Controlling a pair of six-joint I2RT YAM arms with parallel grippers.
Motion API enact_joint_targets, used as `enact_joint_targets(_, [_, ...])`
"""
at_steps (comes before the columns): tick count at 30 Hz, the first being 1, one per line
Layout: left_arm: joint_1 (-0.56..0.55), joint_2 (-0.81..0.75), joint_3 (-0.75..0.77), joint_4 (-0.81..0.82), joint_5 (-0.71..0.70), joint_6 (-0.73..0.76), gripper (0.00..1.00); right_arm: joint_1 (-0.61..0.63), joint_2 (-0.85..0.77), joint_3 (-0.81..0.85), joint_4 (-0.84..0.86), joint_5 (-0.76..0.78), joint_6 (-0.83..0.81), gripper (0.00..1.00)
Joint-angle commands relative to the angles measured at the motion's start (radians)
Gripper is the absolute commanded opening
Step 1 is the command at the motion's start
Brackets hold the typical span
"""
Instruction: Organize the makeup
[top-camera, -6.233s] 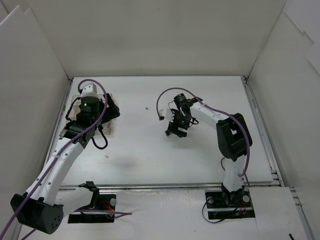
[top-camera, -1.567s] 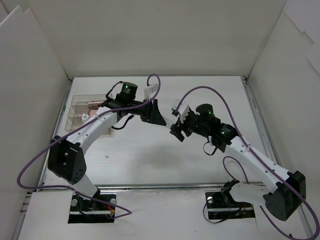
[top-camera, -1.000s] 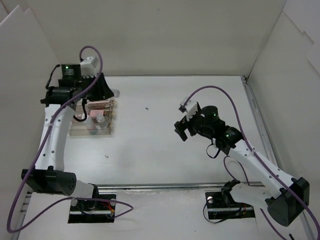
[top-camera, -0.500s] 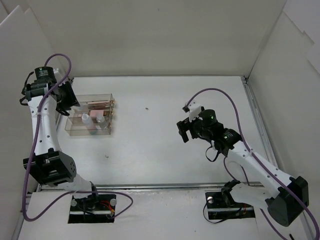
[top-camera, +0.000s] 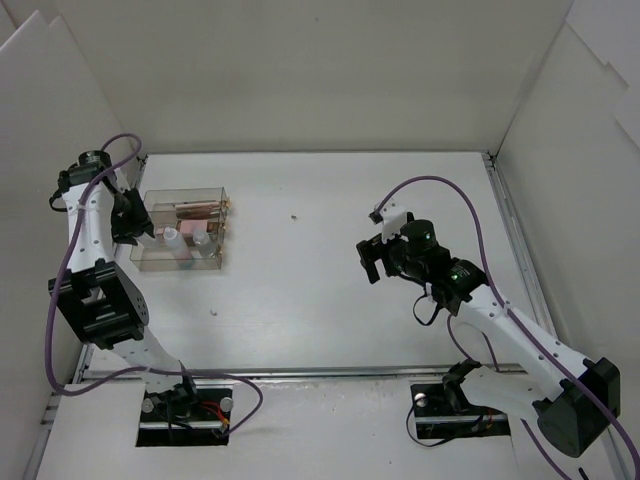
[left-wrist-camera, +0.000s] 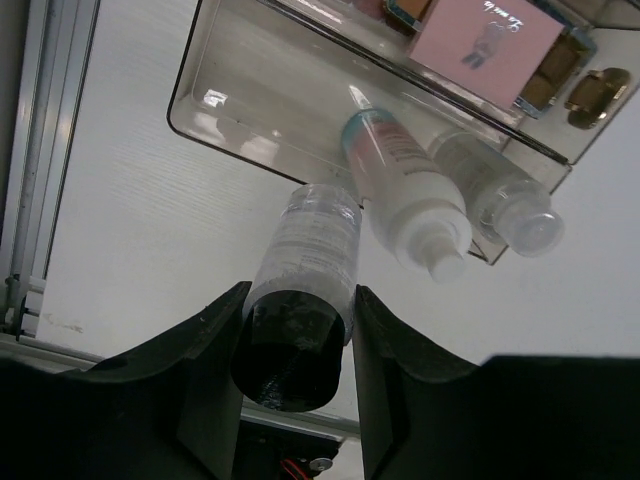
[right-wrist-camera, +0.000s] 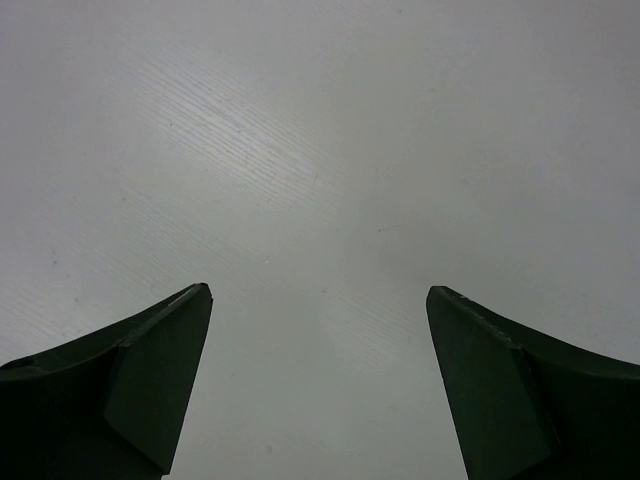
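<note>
The clear compartmented box (top-camera: 180, 267) stands at the far left. It holds a pink-and-blue tube (left-wrist-camera: 398, 180), a small clear bottle (left-wrist-camera: 497, 195), a pink square compact (left-wrist-camera: 485, 42) and a brown palette (top-camera: 200, 211). My left gripper (top-camera: 134, 222) is at the box's left side. It is shut on another small clear bottle (left-wrist-camera: 308, 250), whose far end is at the box's wall (left-wrist-camera: 250, 110). My right gripper (top-camera: 371, 262) is open and empty over bare table right of the middle; it also shows in the right wrist view (right-wrist-camera: 318, 291).
White walls close in the table on the left, back and right. A metal rail (left-wrist-camera: 28, 150) runs along the table's left edge, close to the box. Two small specks (top-camera: 293, 215) (top-camera: 213, 312) lie on the table.
My left arm has swung from the middle of the table to the far left, ending beside the box. My right arm has risen and turned and barely moves now.
</note>
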Motion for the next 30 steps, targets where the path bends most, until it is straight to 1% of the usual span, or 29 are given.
enact_joint_targets(1, [0.016, 0.013, 0.009, 0.034, -0.052, 0.031, 0.00, 0.006, -0.008, 0.004, 0.045, 0.037, 0.006, 0.86])
enact_joint_targets(10, [0.025, 0.102, 0.003, 0.113, -0.081, 0.031, 0.00, 0.001, 0.005, 0.006, 0.042, 0.037, -0.006, 0.87])
enact_joint_targets(21, [0.025, 0.214, 0.013, 0.152, -0.089, 0.036, 0.00, 0.003, 0.029, 0.010, 0.042, 0.037, -0.017, 0.87])
enact_joint_targets(23, [0.025, 0.227, 0.021, 0.155, -0.084, 0.034, 0.03, 0.004, 0.037, 0.015, 0.042, 0.037, -0.017, 0.87])
enact_joint_targets(24, [0.025, 0.234, 0.023, 0.156, -0.084, 0.034, 0.08, 0.004, 0.037, 0.015, 0.042, 0.037, -0.019, 0.87])
enact_joint_targets(26, [0.025, 0.246, 0.035, 0.150, -0.086, 0.036, 0.13, 0.003, 0.037, 0.013, 0.042, 0.039, -0.020, 0.87])
enact_joint_targets(27, [0.025, 0.252, 0.040, 0.146, -0.086, 0.037, 0.18, 0.003, 0.038, 0.012, 0.042, 0.039, -0.020, 0.87])
enact_joint_targets(30, [0.016, 0.273, 0.046, 0.137, -0.084, 0.036, 0.23, 0.006, 0.044, 0.012, 0.042, 0.039, -0.020, 0.87])
